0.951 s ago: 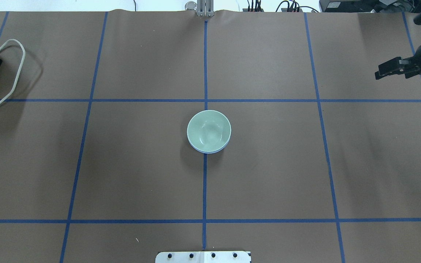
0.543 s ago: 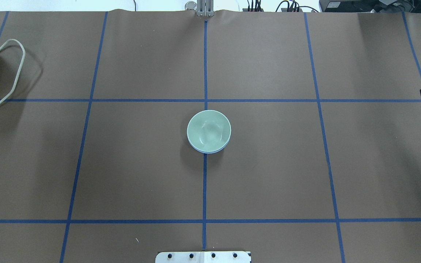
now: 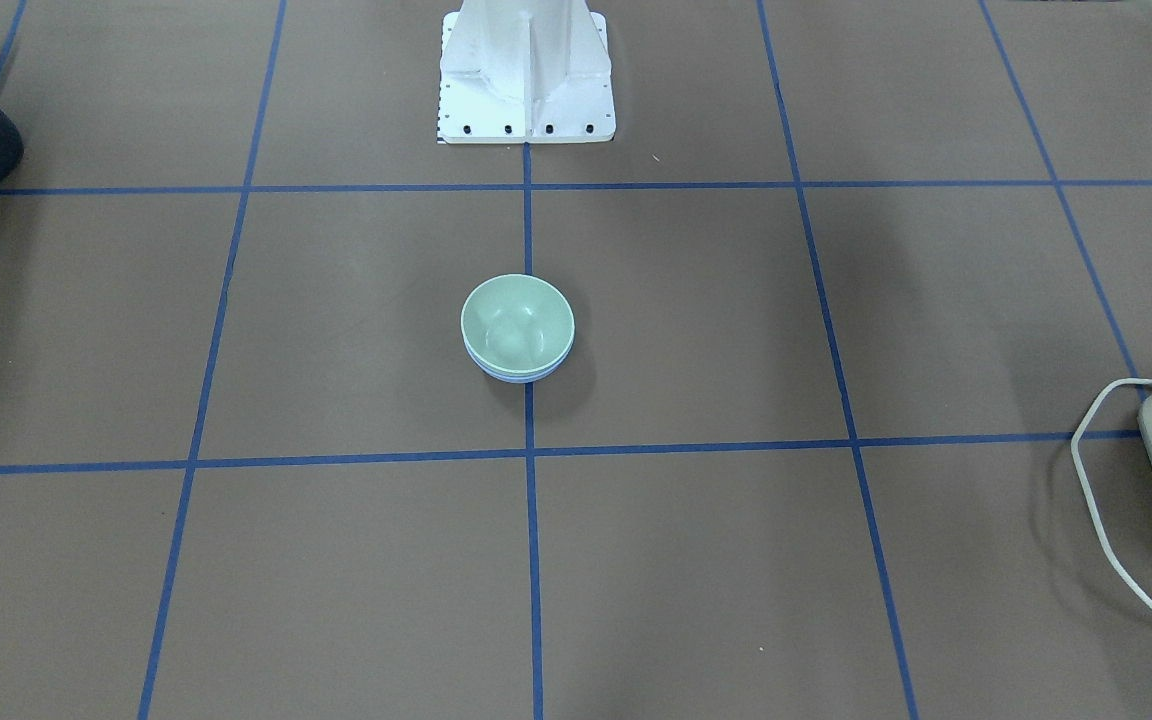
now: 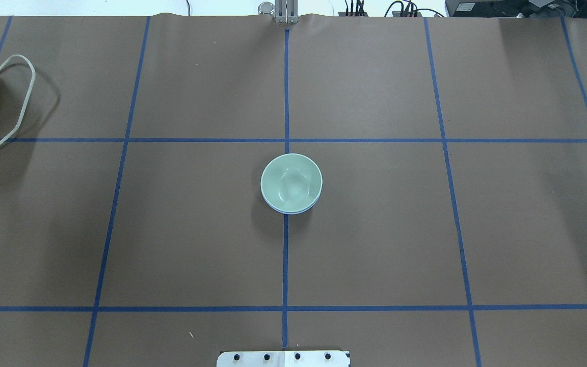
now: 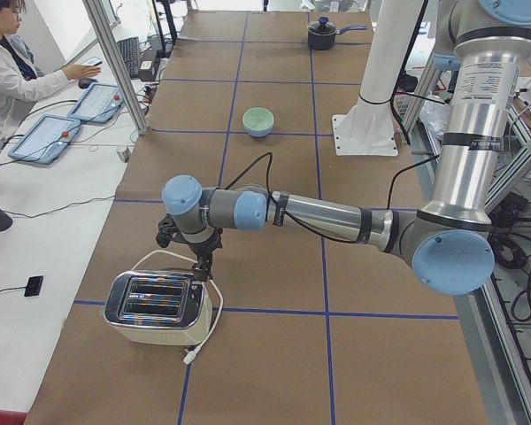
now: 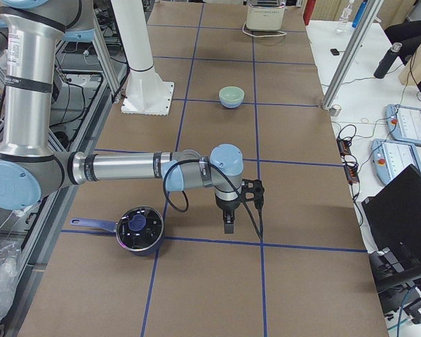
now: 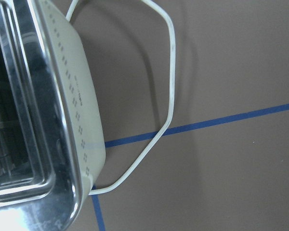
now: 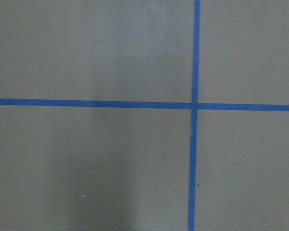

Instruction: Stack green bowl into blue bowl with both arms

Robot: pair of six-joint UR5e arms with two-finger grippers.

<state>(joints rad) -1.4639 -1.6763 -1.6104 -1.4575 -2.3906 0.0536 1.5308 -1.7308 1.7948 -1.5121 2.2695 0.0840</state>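
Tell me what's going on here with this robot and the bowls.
The green bowl sits nested in the blue bowl mid-table, with nothing holding either. The left gripper hangs by the toaster at one end of the table, the right gripper near the pot at the other. Both are open.

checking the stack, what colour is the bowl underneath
Pale blue; the blue bowl peeks out under the green bowl, clearest in the front-facing view.

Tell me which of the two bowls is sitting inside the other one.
The green bowl is the one inside. Its whole hollow shows from above, while the blue bowl shows only as a thin band underneath it.
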